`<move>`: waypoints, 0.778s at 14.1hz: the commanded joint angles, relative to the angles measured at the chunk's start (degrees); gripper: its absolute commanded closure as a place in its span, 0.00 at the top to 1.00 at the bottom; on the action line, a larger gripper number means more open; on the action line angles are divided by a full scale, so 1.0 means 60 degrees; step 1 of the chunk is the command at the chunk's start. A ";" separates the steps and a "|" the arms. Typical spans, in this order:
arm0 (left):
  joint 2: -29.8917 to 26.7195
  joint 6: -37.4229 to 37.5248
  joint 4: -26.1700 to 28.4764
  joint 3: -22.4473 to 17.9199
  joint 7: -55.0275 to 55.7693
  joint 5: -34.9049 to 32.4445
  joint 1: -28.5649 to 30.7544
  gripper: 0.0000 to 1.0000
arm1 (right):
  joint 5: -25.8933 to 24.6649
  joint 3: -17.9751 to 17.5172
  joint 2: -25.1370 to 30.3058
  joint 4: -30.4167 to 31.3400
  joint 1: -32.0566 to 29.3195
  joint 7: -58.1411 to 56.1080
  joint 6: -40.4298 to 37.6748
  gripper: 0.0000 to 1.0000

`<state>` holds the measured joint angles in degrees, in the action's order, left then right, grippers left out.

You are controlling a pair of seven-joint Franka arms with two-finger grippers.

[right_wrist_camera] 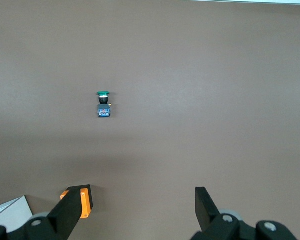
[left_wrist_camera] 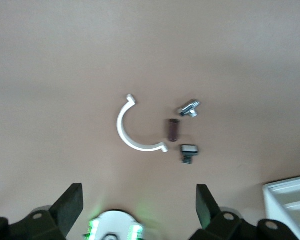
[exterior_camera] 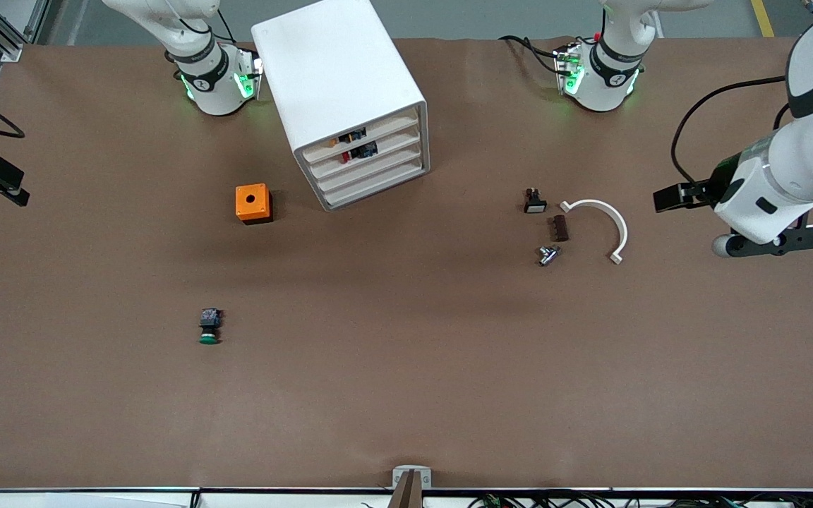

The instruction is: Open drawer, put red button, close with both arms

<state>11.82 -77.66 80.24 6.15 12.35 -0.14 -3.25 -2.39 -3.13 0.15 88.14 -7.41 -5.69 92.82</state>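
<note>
All four drawers of the cabinet (exterior_camera: pixel 336 77) sit flush. The drawer (exterior_camera: pixel 378 156), second from top, shows a red-and-dark part through its front, probably the red button (exterior_camera: pixel 356 153); none lies loose on the tabletop (exterior_camera: pixel 406 367).

Left hand (left_wrist_camera: pixel 139 207): toward the left arm's end from the cabinet, fingers apart, empty. Right hand (right_wrist_camera: pixel 137 210): toward the right arm's end, fingers apart, empty.

Judged: closing step done; next move is only to confirm the drawer is seated.

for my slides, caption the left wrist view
Open left gripper above a white curved clamp, brown block and metal fitting.
</note>
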 commanded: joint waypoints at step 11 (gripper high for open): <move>-0.2807 -0.3785 0.3607 -0.1846 -0.2249 -0.0152 -0.0235 0.99 | 0.0119 0.0023 -0.0113 -0.0246 -0.0010 0.0171 -0.0045 1.00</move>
<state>-5.86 -99.87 104.22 -4.55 -0.81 -0.32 -3.70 -2.24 -3.04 0.15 88.09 -7.43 -5.30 93.06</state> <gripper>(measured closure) 0.004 0.000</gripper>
